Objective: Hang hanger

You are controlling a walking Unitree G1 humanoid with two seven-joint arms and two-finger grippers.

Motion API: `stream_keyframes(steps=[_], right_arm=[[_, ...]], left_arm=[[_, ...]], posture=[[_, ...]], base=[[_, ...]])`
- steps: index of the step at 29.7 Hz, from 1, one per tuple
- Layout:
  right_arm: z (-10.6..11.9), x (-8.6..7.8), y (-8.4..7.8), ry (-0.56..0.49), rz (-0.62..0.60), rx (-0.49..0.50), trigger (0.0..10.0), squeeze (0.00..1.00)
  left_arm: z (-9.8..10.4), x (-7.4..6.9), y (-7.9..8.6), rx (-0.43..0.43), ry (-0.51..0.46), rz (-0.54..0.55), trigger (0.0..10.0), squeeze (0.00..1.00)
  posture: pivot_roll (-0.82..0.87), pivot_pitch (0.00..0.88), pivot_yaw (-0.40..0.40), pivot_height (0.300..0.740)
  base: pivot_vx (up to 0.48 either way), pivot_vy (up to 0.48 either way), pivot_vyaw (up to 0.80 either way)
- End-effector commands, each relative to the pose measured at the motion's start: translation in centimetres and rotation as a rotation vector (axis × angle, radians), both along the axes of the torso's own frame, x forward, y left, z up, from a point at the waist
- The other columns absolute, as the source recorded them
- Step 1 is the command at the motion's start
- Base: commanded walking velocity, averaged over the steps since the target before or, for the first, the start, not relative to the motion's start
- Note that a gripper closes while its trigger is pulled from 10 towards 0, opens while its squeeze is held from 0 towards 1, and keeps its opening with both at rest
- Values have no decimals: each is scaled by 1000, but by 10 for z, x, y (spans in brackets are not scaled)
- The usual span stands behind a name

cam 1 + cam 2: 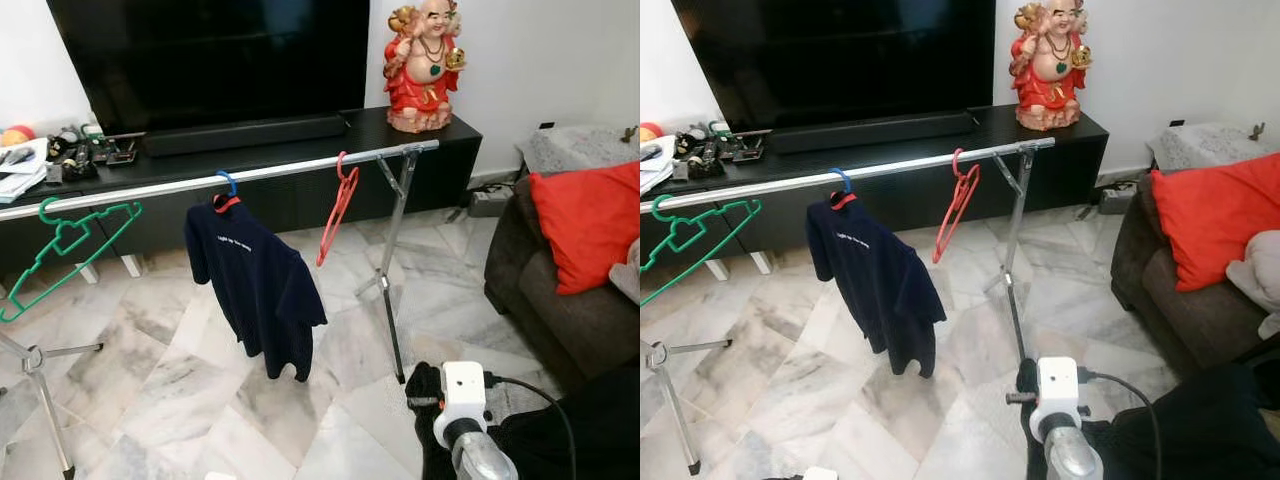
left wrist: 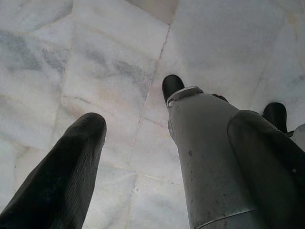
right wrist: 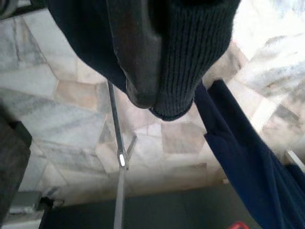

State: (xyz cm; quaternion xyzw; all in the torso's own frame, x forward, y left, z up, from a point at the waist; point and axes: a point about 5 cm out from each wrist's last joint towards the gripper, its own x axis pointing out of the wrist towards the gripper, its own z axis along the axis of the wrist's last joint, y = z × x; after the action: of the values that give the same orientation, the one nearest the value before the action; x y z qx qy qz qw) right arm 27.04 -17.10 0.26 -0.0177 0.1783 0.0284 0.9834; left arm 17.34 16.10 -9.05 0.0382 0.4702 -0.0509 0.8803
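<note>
A steel clothes rail (image 1: 270, 172) runs across in front of the TV cabinet. On it hang a green hanger (image 1: 62, 250) at the left, a blue hanger (image 1: 228, 184) carrying a navy T-shirt (image 1: 258, 290), and a bare red hanger (image 1: 338, 210) near the right post. My right gripper (image 1: 424, 386) is low at the bottom right, beside the rail's right leg, with dark knit cloth (image 3: 190, 57) against its black finger (image 3: 136, 52). My left gripper (image 2: 167, 129) hangs open over the marble floor, holding nothing.
The rail's right post (image 1: 392, 270) and its foot stand just ahead of my right arm. A dark sofa with a red cushion (image 1: 588, 222) is on the right. A black TV cabinet (image 1: 300, 190) with a red figurine (image 1: 423, 65) is behind the rail. A dark garment (image 1: 590, 430) lies at the bottom right.
</note>
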Motion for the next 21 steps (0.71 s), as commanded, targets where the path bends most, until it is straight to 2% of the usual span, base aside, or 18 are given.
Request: stream_keyframes(steps=[1, 3, 8, 19, 21], right_arm=[[-10, -6, 1, 38, -4, -18, 10000, 0], [-18, -13, -1, 76, -15, -35, 10000, 0], [-20, -15, -2, 60, -24, -27, 10000, 0], [-20, -11, -5, 45, -36, -38, 10000, 0], [-22, -12, -4, 59, -39, -27, 10000, 0]], left_arm=[[-2, -4, 3, 11, 14, 0, 10000, 0], [-2, -4, 3, 9, 13, 1, 10000, 0], [-2, -4, 3, 10, 12, 4, 10000, 0], [-2, -4, 3, 9, 9, 12, 10000, 0], [-2, -5, 3, 10, 9, 13, 10000, 0]], posture=[[4, 58, 81, 740], [6, 58, 81, 740], [10, 54, 83, 740], [17, 46, 78, 740], [20, 42, 77, 740]], base=[[0, 0, 0], [0, 0, 0], [0, 0, 0], [0, 0, 739], [0, 0, 269]])
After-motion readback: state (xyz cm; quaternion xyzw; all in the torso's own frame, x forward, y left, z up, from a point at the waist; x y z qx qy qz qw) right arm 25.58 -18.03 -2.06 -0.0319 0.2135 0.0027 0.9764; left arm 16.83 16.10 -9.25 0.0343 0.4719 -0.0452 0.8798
